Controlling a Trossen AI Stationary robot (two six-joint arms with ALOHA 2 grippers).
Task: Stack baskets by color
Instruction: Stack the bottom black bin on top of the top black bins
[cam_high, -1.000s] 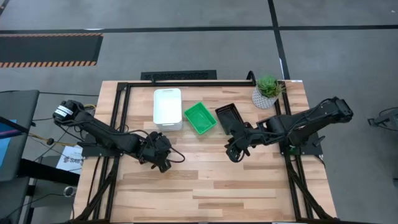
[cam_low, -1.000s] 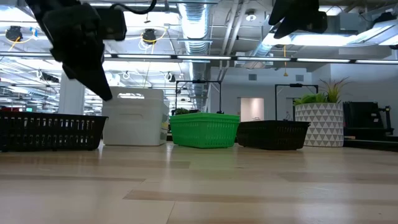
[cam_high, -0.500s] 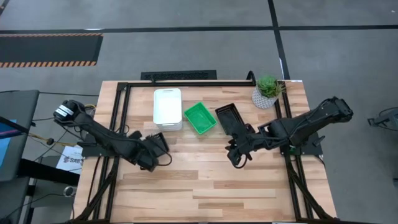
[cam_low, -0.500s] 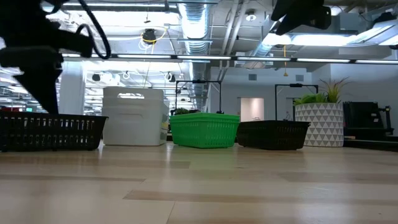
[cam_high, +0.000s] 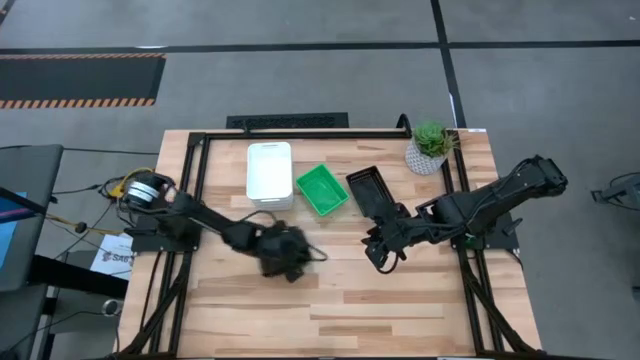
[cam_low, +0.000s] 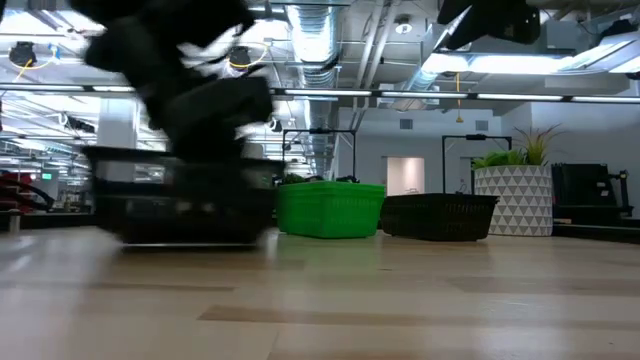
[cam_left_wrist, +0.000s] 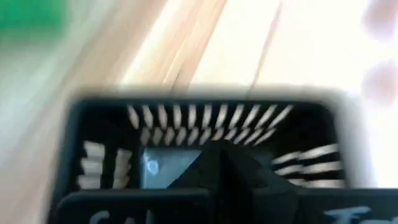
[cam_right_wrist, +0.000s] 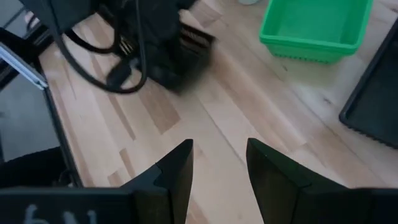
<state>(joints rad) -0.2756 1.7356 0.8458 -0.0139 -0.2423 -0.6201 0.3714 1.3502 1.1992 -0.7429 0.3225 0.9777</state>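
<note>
A black mesh basket (cam_low: 185, 195) stands on the wood table, left of the middle, blurred. My left gripper (cam_high: 287, 255) is shut, its fingers down inside this basket (cam_left_wrist: 205, 118). A white basket (cam_high: 269, 172), a green basket (cam_high: 322, 189) and a second black basket (cam_high: 367, 188) stand in a row at the far side, each on its base. My right gripper (cam_high: 378, 255) hangs open above the table, right of the middle, with nothing between its fingers (cam_right_wrist: 221, 162). My left gripper has its shut fingers (cam_left_wrist: 227, 165) inside the black basket, slanting down from the table's left side. The tips are low in the basket, close to a slotted wall (cam_left_wrist: 205, 121). Blur hides whether they press on the floor or the wall. The basket's base stays on the table.
A small potted plant (cam_high: 430, 145) stands at the far right corner. A black frame (cam_high: 200, 180) runs along the table's left, far and right sides. The near half of the table (cam_high: 340, 310) is bare wood.
My left gripper, shut throughout, first went left and down into the black basket, then swept toward the table's right edge. The basket slid along the table with it, toward the middle, and now stands in front of the white basket in the low view.
</note>
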